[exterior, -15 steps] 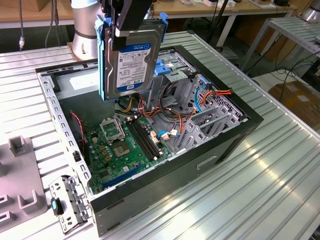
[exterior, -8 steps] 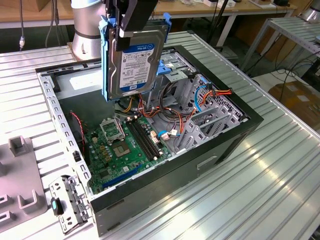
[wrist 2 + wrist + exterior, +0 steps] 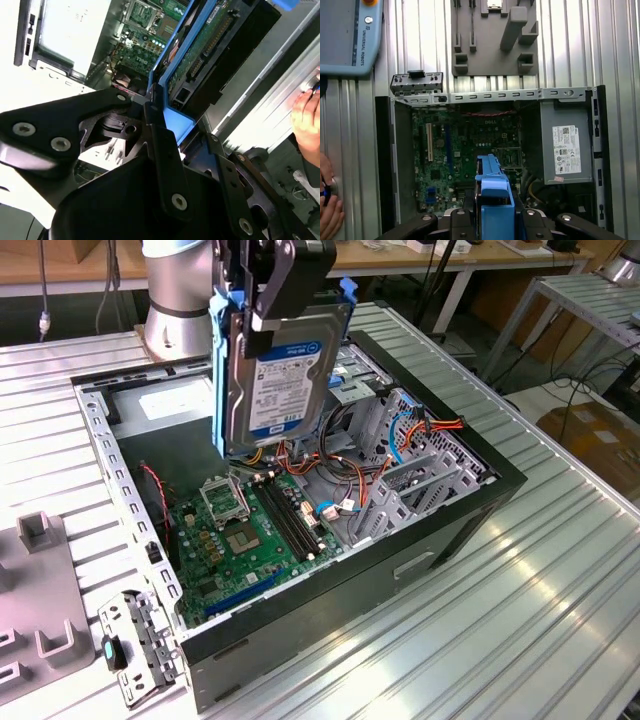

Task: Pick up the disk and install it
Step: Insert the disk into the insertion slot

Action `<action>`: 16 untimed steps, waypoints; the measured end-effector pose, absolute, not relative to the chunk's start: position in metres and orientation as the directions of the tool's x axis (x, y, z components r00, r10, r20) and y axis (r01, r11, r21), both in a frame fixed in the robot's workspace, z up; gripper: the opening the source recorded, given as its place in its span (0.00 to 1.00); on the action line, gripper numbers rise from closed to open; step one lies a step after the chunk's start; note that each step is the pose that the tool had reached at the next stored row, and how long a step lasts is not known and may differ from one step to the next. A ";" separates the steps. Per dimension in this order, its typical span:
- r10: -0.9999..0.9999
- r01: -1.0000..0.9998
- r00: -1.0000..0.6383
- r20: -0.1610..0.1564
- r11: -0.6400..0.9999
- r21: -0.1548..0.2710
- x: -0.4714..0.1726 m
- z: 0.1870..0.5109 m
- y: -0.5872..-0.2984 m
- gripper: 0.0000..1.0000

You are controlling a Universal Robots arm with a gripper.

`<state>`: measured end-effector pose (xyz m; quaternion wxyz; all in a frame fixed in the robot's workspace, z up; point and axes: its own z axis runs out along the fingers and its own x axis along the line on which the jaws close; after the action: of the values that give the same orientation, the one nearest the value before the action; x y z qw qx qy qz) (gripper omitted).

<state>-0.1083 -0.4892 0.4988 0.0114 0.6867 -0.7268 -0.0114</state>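
Observation:
The disk (image 3: 275, 375) hangs upright over the open computer case (image 3: 470, 515), its white-and-blue label facing the exterior camera and blue rails along its edges. My gripper (image 3: 283, 295) is shut on the disk's upper end, black fingers (image 3: 270, 302) pressed against both faces. In the second wrist view the disk's green circuit-board side (image 3: 205, 45) and blue rail show beyond the gripper (image 3: 186, 131). The first wrist view looks down along the disk's blue rail (image 3: 494, 192) between the fingers (image 3: 468, 212), with the motherboard (image 3: 465, 150) directly below.
A grey drive cage (image 3: 405, 475) with cables fills the case's side on the exterior view's right. The grey power supply box (image 3: 565, 147) sits in a corner. A grey fixture (image 3: 495, 35), a loose metal bracket (image 3: 140, 640), a teach pendant (image 3: 345, 35) and a person's hand (image 3: 327, 202) lie outside the case.

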 end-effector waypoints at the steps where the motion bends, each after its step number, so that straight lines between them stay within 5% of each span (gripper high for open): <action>1: -0.998 -0.998 -0.057 0.003 0.057 0.032 -0.108 0.499 -0.494 0.37; 16: -0.998 -0.998 -0.057 0.008 0.057 0.032 -0.088 0.498 -0.507 0.37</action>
<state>-0.0883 -0.5071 0.4982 0.0139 0.6866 -0.7268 -0.0088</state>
